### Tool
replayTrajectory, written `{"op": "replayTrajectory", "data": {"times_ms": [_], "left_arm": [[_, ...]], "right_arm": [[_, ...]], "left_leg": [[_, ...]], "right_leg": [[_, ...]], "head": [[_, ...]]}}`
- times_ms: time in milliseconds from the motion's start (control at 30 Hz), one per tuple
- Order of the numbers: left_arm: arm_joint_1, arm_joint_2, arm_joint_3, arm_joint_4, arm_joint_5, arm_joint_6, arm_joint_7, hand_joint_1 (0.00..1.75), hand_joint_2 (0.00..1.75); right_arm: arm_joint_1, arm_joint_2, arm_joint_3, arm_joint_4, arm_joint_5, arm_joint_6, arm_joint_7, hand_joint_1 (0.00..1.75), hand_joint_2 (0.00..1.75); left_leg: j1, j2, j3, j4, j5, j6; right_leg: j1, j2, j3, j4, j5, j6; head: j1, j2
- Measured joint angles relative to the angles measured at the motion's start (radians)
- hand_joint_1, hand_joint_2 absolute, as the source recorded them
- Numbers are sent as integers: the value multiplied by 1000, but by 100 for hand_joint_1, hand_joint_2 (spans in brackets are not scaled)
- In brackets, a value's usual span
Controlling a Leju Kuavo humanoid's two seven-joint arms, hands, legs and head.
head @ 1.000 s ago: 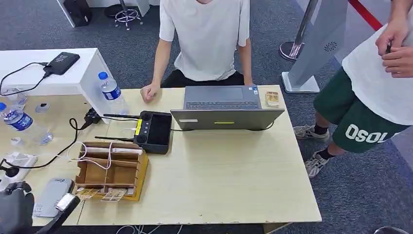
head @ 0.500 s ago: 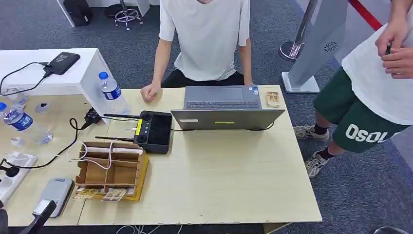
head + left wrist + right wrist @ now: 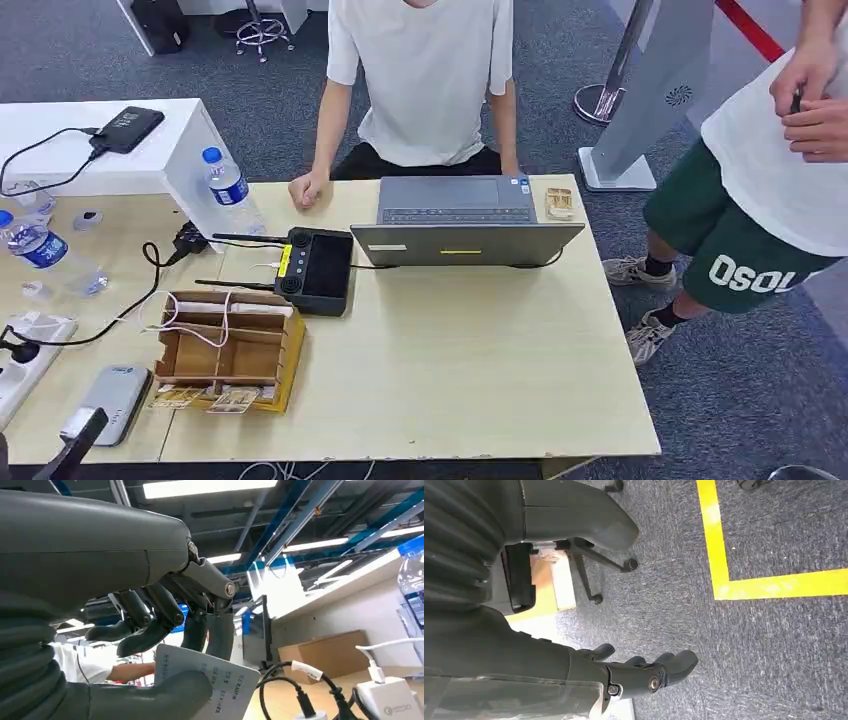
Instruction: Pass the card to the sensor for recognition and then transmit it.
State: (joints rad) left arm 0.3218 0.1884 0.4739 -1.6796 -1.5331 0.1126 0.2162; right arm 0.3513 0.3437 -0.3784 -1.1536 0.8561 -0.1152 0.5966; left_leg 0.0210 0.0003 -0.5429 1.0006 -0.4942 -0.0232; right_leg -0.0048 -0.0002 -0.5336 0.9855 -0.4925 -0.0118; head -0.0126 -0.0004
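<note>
One white card (image 3: pixel 207 680) pinched between left hand (image 3: pixel 165 625) thumb and fingers, off table's (image 3: pixel 480 370) near-left corner; right hand (image 3: pixel 644 672) empty, fingers loosely extended.

The head view looks steeply down on the table (image 3: pixel 450 370) from above. The left wrist camera sits close behind its hand (image 3: pixel 165 625), facing up toward the ceiling. The right wrist camera faces the carpet (image 3: pixel 774 645).

left hand (image 3: pixel 165 645) | fingers (image 3: pixel 150 630) and thumb pinch card (image 3: pixel 210 682) | cables (image 3: pixel 300 690) near
</note>
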Motion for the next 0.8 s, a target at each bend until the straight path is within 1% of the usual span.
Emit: {"op": "replayTrajectory", "data": {"times_ms": [333, 533, 800], "left_arm": [[-27, 33, -108, 5, 0, -17, 57, 175, 175], [-35, 45, -156, 10, 0, -22, 71, 175, 175], [-53, 73, -283, 29, 0, -45, 138, 175, 175]], "right_arm": [[1, 0, 3, -3, -1, 0, 0, 0, 175], [2, 0, 16, -3, -1, 0, 0, 0, 175], [5, 0, 21, -11, -2, 7, 1, 0, 175]], "left_leg": [[0, 0, 0, 1, 0, 0], [0, 0, 0, 1, 0, 0], [0, 0, 0, 1, 0, 0]], "right_leg": [[0, 0, 1, 0, 0, 0], [0, 1, 0, 0, 0, 0], [0, 1, 0, 0, 0, 0]], "head": [[0, 0], [0, 0], [0, 0]]}}
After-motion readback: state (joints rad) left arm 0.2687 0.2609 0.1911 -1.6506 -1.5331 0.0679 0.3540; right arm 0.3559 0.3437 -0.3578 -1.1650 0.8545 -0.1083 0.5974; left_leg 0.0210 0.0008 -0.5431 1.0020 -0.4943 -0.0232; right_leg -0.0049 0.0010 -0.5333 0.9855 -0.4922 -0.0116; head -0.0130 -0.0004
